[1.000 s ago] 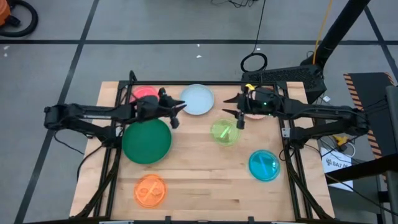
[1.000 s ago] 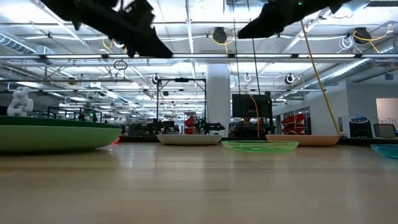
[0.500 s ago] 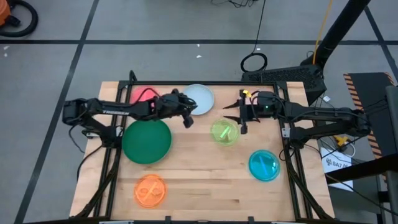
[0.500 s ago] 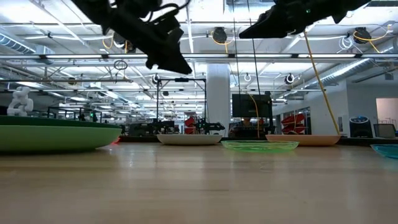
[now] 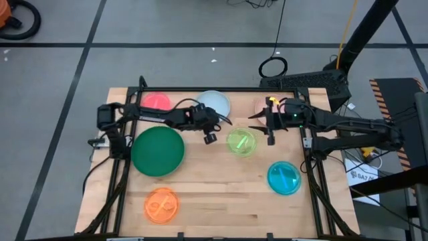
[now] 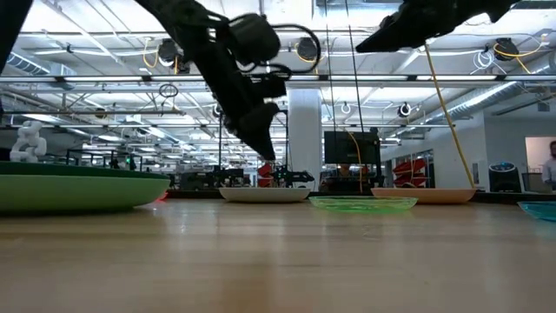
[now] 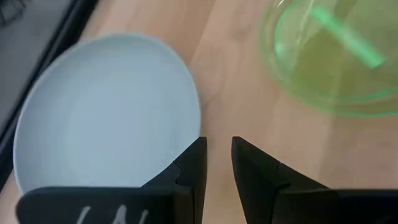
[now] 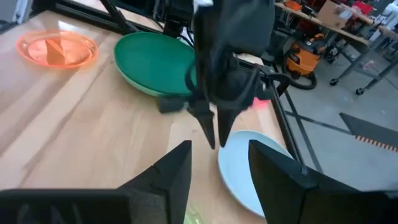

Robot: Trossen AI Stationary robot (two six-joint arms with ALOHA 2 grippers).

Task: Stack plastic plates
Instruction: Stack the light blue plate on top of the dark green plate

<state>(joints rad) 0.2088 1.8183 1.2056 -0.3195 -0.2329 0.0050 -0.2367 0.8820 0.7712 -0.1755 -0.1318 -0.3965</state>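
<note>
Just beside pale blue plate's (image 7: 106,112) rim, left claw (image 7: 216,163).

The left arm stretches from the left side of the table toward the centre, its wrist bent downward. The left gripper (image 5: 210,137) sits just left of centre, fingers (image 7: 186,171) nearly together with a narrow gap. The right arm reaches in from the right, and the right gripper (image 5: 269,126) sits right of centre, fingers (image 8: 169,177) spread apart.
</note>
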